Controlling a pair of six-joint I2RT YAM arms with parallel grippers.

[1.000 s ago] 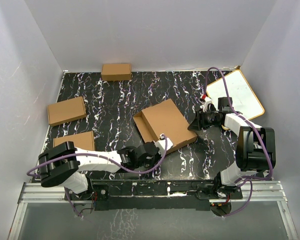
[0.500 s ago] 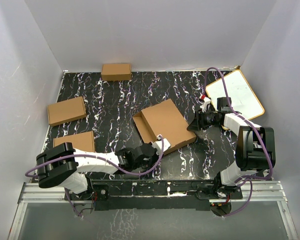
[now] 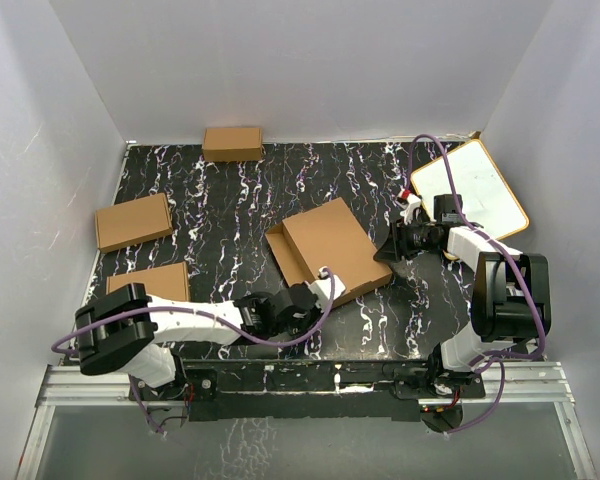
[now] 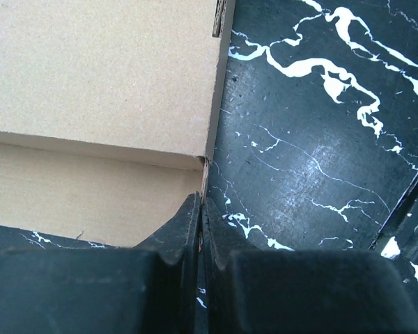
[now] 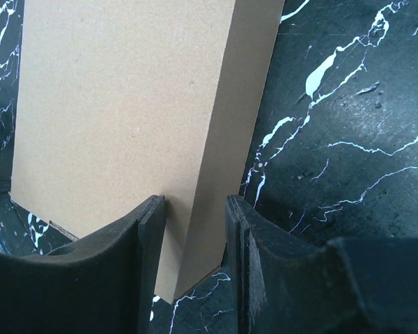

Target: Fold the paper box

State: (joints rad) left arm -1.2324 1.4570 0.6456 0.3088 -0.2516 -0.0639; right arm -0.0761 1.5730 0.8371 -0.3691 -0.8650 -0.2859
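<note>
Looking at the box (image 3: 330,245), Mo, where does it lie?

Middle of the table (image 3: 230,200), Jo, skewed to its edges, a paler strip showing along its left side. Three small boxes (image 3: 133,221) sit well apart to the left and back; a white board (image 3: 475,190) lies at the right rear.

And the grippers?

Right gripper (image 5: 195,223) straddles the box's right corner, jaws part-way apart and clamped across its thickness. Left gripper (image 4: 200,212) is at the near corner with jaws pressed together; whether a sliver of card is nipped between them I can't tell.

How will it handle?

Light, I'd judge; stiff across the panels, weak at the creases, and apt to slide on that glossy top. A hard pinch would dent the card.

So where to take hold?

By a folded edge or corner, as the right does, where layers back each other. Push a flap near its crease, not its tip, with the other arm bracing the far side.
</note>
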